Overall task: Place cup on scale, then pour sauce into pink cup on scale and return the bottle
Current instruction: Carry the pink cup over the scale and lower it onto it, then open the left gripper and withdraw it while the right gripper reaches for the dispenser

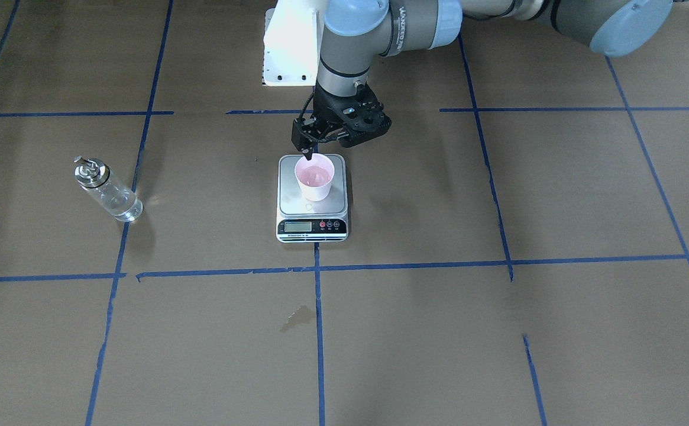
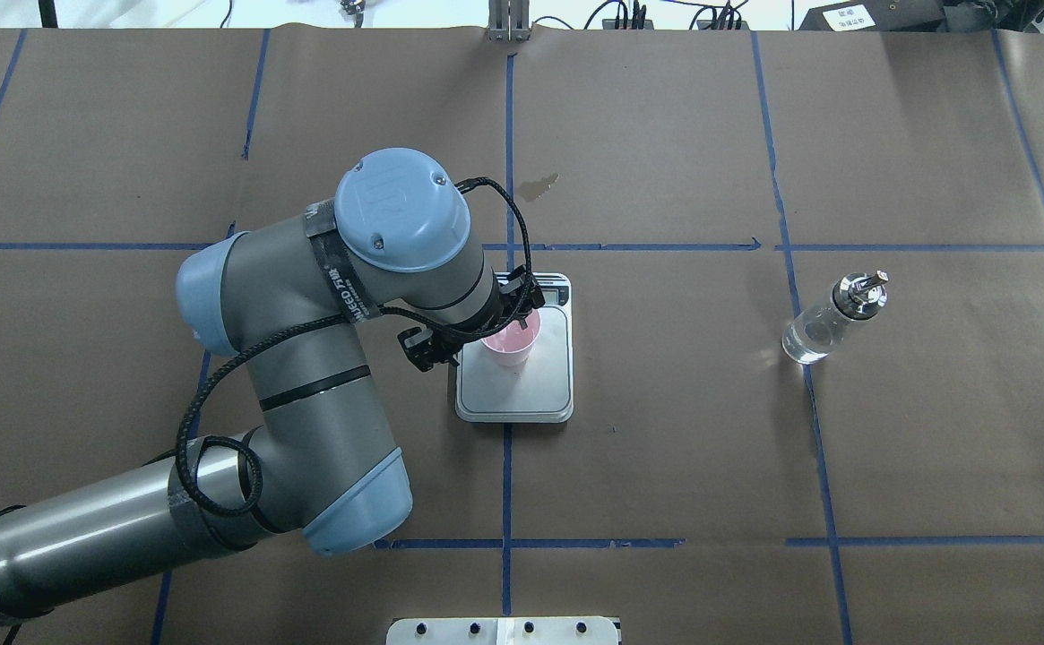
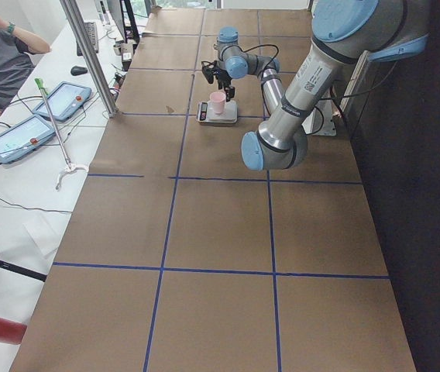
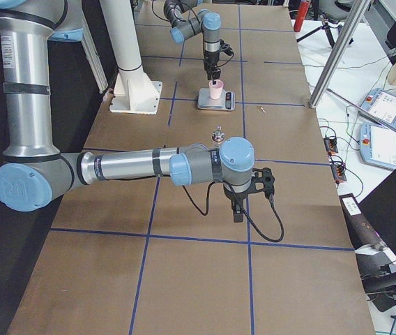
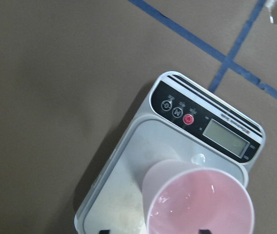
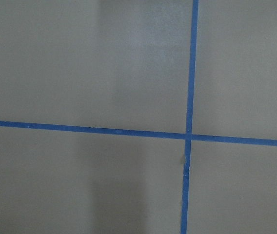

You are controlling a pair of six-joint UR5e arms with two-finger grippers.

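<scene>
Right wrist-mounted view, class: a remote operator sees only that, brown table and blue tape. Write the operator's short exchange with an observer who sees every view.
Operator: Is the cup on the scale yet?
Observer: Yes, the cup stands upright on the scale's platform.
Operator: Where is the bottle?
Observer: The bottle stands upright on the table, to the robot's right of the scale, with nothing holding it.

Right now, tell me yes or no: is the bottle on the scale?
No, the bottle stands on the table, well off to one side of the scale, which carries only the cup.
</scene>
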